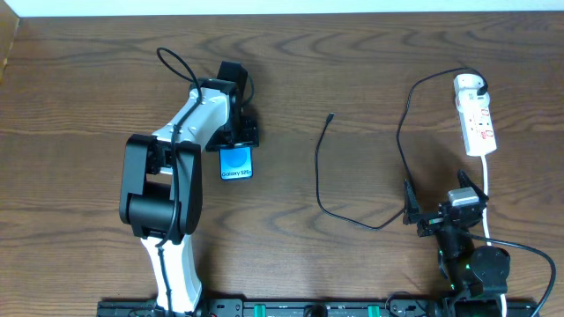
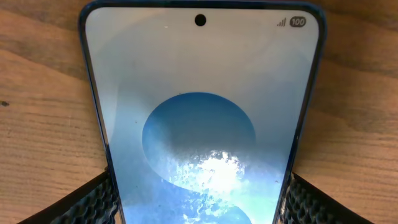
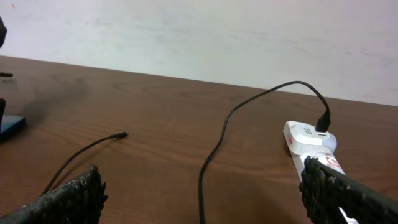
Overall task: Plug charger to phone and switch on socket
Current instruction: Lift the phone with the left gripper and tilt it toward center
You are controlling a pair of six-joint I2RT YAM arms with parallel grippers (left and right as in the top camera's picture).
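The phone (image 1: 236,164) lies flat left of centre, blue screen up, its "Galaxy" text at the near end. My left gripper (image 1: 236,139) is over its far end; in the left wrist view the fingers (image 2: 199,183) press both long edges of the phone (image 2: 199,93). The charger's black cable (image 1: 319,176) loops across the middle, its free plug tip (image 1: 330,116) lying on the wood. Its white adapter (image 1: 470,85) sits in the socket strip (image 1: 480,130) at the far right. My right gripper (image 1: 438,198) is open and empty near the front; the cable (image 3: 214,143) runs below its fingers (image 3: 202,177).
The socket's thick white cord (image 1: 487,189) runs toward the front past my right arm. In the right wrist view the plug tip (image 3: 123,134), adapter (image 3: 308,134) and strip (image 3: 326,163) show, with a pale wall (image 3: 199,31) behind the table.
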